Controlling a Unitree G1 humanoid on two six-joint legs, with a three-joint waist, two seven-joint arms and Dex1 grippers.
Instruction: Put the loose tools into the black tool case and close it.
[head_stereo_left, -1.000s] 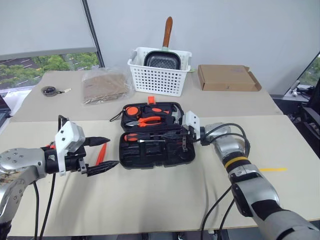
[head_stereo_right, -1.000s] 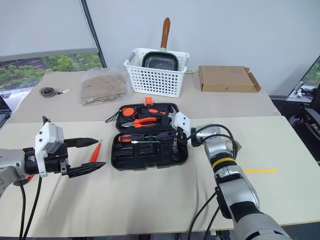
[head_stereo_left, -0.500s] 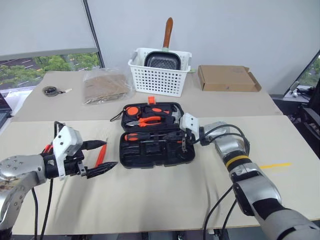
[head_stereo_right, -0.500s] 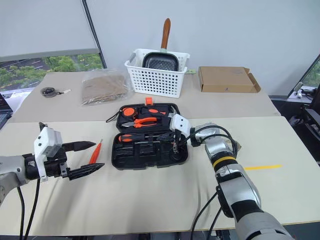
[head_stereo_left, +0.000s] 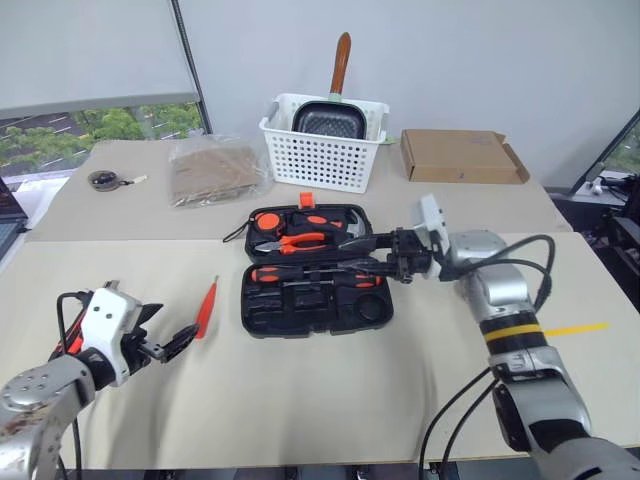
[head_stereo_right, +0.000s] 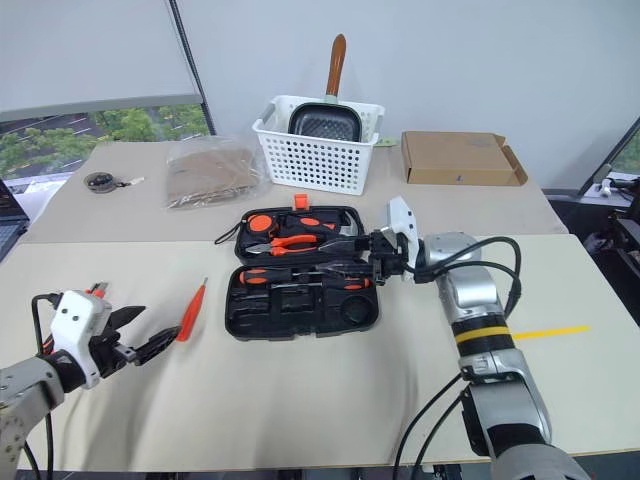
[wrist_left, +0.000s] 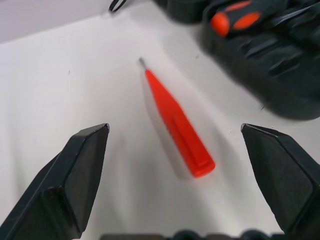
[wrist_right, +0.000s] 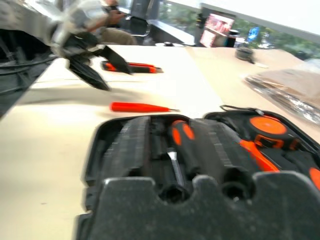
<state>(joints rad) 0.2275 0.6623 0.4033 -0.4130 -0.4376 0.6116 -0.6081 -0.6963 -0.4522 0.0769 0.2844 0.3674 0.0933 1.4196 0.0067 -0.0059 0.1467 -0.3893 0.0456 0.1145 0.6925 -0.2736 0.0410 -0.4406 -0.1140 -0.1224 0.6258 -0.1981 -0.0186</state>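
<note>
Lab: trestle tables (head_stereo_left: 300, 400), window blind (head_stereo_left: 90, 50)

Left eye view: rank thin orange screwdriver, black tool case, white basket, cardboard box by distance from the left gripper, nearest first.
From the left gripper:
1. Thin orange screwdriver, on the table just ahead of its fingers.
2. Black tool case, open, at the table's middle.
3. White basket, on the far table behind the case.
4. Cardboard box, far right of the basket.
</note>
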